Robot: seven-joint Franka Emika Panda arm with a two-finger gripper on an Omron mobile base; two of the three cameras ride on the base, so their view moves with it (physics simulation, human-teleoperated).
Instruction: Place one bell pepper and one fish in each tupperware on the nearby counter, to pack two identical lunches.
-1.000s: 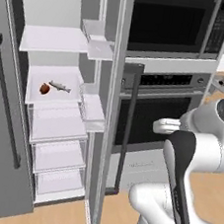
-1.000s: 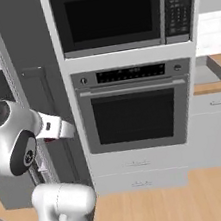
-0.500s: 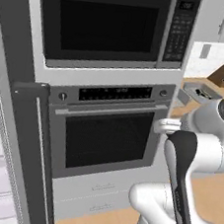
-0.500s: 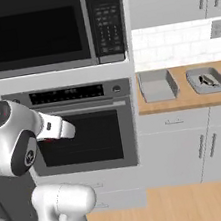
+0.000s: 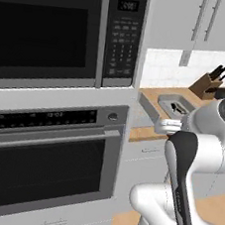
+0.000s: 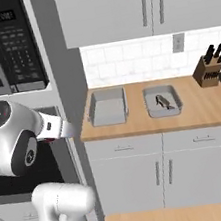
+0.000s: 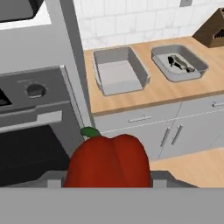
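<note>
Gripper [image 7: 107,183]: closed on a red bell pepper [image 7: 108,161], green stem up, carried clear of the oven [image 7: 35,131] front so it can travel to the counter [image 6: 198,111]. Left tupperware [image 6: 107,108]: bare inside, nearest the arm, judged the likely drop spot. Right tupperware [image 6: 163,101]: just beside it, holds one fish [image 6: 164,101], pepper yet lacking. Knife block [image 6: 209,69]: far end of the counter, well apart from both tubs.
</note>
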